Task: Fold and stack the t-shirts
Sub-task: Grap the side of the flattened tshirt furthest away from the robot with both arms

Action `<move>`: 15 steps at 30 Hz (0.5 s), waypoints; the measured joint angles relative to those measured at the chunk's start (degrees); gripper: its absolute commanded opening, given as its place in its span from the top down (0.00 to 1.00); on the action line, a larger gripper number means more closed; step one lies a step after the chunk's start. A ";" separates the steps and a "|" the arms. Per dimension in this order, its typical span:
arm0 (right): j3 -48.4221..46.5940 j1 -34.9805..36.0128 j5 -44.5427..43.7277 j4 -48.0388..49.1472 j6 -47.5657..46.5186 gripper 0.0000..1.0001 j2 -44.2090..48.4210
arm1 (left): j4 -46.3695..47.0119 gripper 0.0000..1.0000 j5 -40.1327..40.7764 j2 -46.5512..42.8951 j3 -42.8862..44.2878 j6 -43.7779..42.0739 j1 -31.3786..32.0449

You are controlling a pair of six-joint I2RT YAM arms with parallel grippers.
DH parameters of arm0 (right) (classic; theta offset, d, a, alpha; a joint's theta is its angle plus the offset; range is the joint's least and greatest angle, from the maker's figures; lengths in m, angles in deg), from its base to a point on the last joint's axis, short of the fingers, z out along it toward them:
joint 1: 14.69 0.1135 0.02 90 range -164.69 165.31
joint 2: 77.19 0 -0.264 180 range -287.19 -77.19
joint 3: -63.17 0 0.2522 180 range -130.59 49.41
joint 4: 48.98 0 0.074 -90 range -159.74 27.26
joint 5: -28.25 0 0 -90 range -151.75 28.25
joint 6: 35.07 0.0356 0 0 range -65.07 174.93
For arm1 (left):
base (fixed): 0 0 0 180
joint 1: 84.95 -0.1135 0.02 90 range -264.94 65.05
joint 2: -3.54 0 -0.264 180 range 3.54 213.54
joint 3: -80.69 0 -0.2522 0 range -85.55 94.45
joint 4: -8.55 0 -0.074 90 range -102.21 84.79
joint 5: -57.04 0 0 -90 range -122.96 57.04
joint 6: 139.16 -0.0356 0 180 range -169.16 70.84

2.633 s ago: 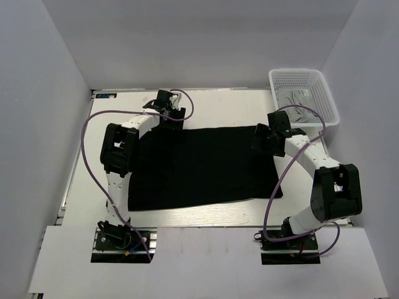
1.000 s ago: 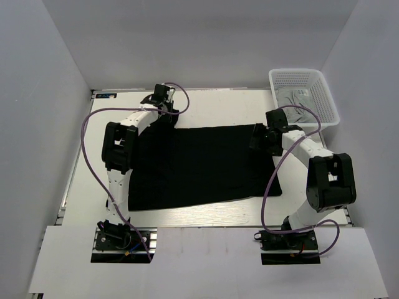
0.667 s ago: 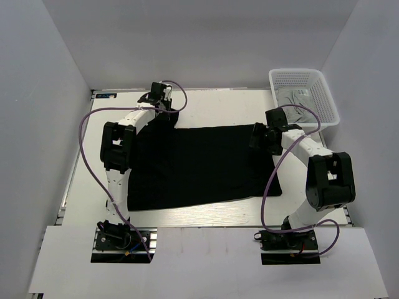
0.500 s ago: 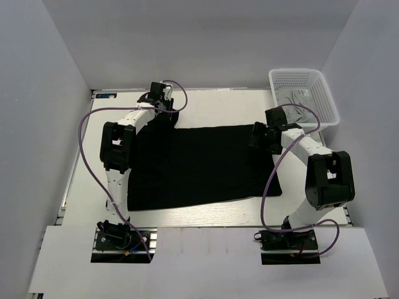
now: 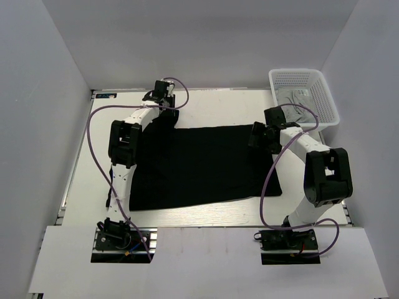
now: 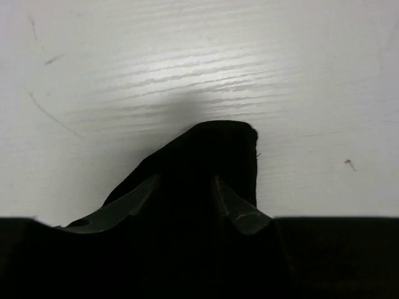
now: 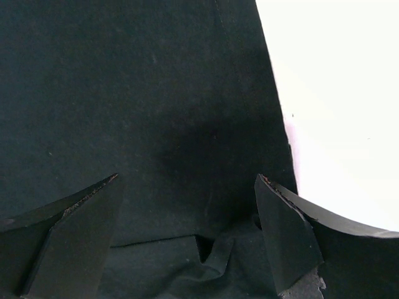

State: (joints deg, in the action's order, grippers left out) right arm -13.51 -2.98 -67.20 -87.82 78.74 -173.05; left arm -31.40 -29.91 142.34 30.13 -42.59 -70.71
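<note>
1. Black cloth sits between the fingers of the left gripper [image 6: 187, 180]: they are still closing on a corner of the black t-shirt [image 6: 218, 140]. That corner pokes out past the tips in a small rounded peak.
2. Around the peak there is pale, wood-grained table [image 6: 187, 56], with a soft shadow just beyond the cloth.
3. Over to the right gripper [image 7: 187, 177]: its two prongs stand wide apart with nothing held between them, and dark fabric fills the view beneath. Whether the tips touch the fabric cannot be told.
4. Low in the right wrist view, a small wrinkle shows between the prongs. The shirt's edge runs up just beside the right-hand one, with bright tabletop past it.
5. Seen from above, the shirt lies spread flat across the middle of the table, a broad dark rectangle.
6. The left arm [image 5: 121, 143] reaches along its left side to the far left corner. The right arm [image 5: 324, 174] bends in over the far right corner.
7. Further out, at the table's far right corner, sits the white mesh basket [image 5: 330, 106]. The light grey t-shirt [image 5: 293, 99] lies crumpled inside it, near the right gripper and well apart from the left one.
</note>
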 measured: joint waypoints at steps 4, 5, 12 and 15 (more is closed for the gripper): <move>-1.57 0.00 -0.20 0.02 0.09 0.10 -0.94 | -0.70 0.89 1.79 0.61 0.11 0.48 -0.15; -2.05 0.00 -0.24 0.17 0.13 0.10 -1.38 | -0.70 0.97 2.14 0.61 0.20 0.70 -0.20; -8.31 0.07 -2.23 0.52 0.79 0.10 -8.28 | -0.28 1.00 2.58 0.61 0.22 0.72 -0.24; -14.25 0.11 -4.13 0.92 1.49 0.10 -13.16 | 1.31 1.00 2.64 0.26 -0.70 -0.11 -0.55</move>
State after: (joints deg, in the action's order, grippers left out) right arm -27.76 -2.87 -71.33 -86.90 80.23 -186.20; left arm -30.09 -27.27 142.60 29.43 -42.70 -71.25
